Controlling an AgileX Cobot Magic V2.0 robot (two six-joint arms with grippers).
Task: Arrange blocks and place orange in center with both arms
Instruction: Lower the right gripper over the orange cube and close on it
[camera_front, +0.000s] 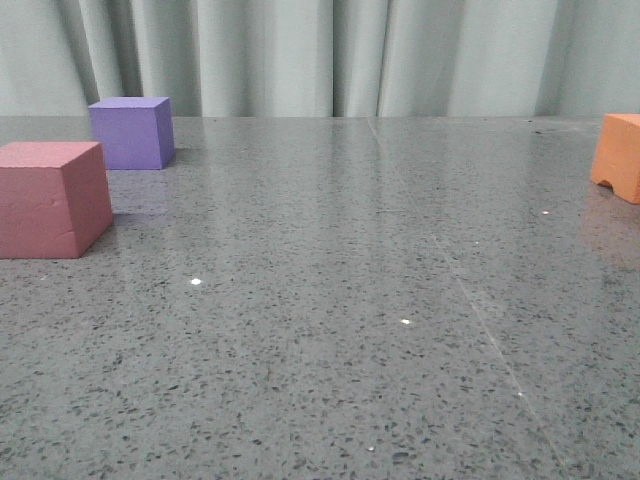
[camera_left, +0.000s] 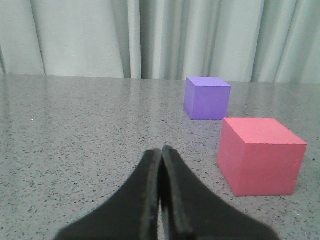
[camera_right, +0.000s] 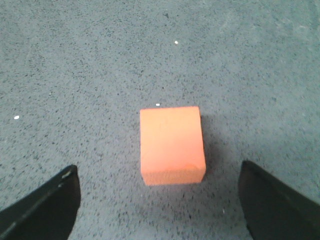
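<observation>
Front view: a glossy speckled grey stone tabletop (camera_front: 330, 330) is shown before a pale pleated curtain (camera_front: 330, 55); neither arm is seen in this view. The pink-red cube (camera_front: 50, 198) is set at the left edge of the table, and the purple cube (camera_front: 132, 132) is placed just behind it and slightly to its right, the two being near but apart. The orange cube (camera_front: 622, 155) is found at the far right edge, partly cut off by the frame, with a small notch visible in its lower edge; it is well apart from the other two blocks. The middle of the tabletop between them is seen as bare stone with a few small bright specks. Left wrist view: the left gripper (camera_left: 161, 155) is shown with its two dark fingers (camera_left: 145, 200) pressed together so that no gap remains, and nothing is held between them; the purple cube (camera_left: 207, 97) and the pink-red cube (camera_left: 260, 155) are seen ahead of it, untouched. Right wrist view: the right gripper (camera_right: 160, 195) is shown spread wide, its dark fingertips (camera_right: 47, 205) appearing at either side, and the orange cube (camera_right: 172, 145) is seen on the table below, centred between them and touched by neither.
</observation>
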